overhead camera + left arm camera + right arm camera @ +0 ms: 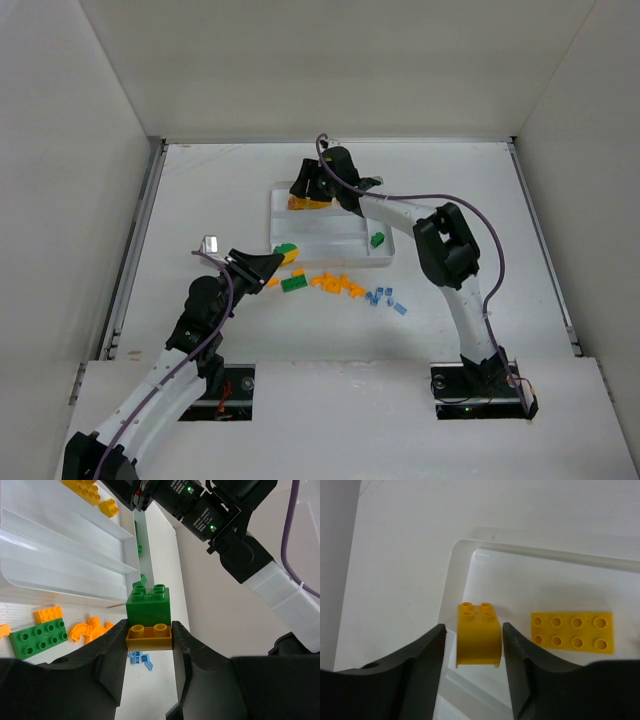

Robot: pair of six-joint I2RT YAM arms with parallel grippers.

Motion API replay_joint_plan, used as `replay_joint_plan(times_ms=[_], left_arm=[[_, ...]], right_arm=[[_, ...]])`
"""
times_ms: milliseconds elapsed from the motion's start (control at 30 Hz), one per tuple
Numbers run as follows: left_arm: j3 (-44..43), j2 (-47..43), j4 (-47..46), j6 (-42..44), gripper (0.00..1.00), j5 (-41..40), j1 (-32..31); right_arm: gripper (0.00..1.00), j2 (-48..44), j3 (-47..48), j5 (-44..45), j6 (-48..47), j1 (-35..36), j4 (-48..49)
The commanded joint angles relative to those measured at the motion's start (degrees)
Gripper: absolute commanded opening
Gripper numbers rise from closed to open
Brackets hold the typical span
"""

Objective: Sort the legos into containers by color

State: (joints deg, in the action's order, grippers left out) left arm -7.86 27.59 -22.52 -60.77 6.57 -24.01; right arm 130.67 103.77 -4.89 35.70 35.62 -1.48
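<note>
My left gripper [275,262] [149,631] is shut on a yellow brick [148,637] with a green brick [147,604] stuck on top, held just off the near left corner of the white tray [330,242] [60,555]. My right gripper [312,195] [474,630] is open over the tray's far section [530,580]. A yellow curved brick [479,636] stands between its fingers, with a gap on each side. A flat yellow plate [572,631] lies beside it. A green brick [377,239] lies in the tray's near right part.
On the table in front of the tray lie a flat green plate [293,284] [39,637], several orange pieces [338,284] [90,630] and several tiny blue pieces [385,298] [140,659]. White walls enclose the table on three sides.
</note>
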Motion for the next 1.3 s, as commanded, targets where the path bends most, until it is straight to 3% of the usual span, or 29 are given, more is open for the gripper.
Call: replay_joint_plan(times_ms=[0,100,300,500,667,900,1267], left_arm=[[0.2,-0.8,-3.1,-0.8,0.13,2.1,0.2],[0.4,-1.6,-3.1,-1.3,0.13,2.7,-0.3],[0.6,-1.2,-5.8,-3.4,0.14,5.5,-0.4],[0.7,-0.4,-9.6,-4.4,0.14,11.4,-0.2],[0.3,1.2,-14.0,-5.3,0.14,16.1,-0.9],[0.6,2.4,-22.1,-10.0,0.14,17.5,-3.1],[1.7,6.8,-28.3,-15.2,0.13,16.9,-4.2]], right_arm=[[0.63,-1.0,2.5,1.4,1.6,0.4,0.4],[0.73,-4.5,-0.7,1.8,0.1,0.5,1.9],[0.75,-20.2,-19.8,-0.2,-0.7,0.5,13.2],[0.75,-39.4,-48.3,-9.1,8.6,-0.3,33.7],[0.79,-45.1,-63.1,-18.7,17.6,-0.1,52.5],[0.84,-45.1,-70.3,-22.7,25.6,0.6,68.5],[0.87,-46.7,-71.4,-24.2,28.4,3.6,75.1]])
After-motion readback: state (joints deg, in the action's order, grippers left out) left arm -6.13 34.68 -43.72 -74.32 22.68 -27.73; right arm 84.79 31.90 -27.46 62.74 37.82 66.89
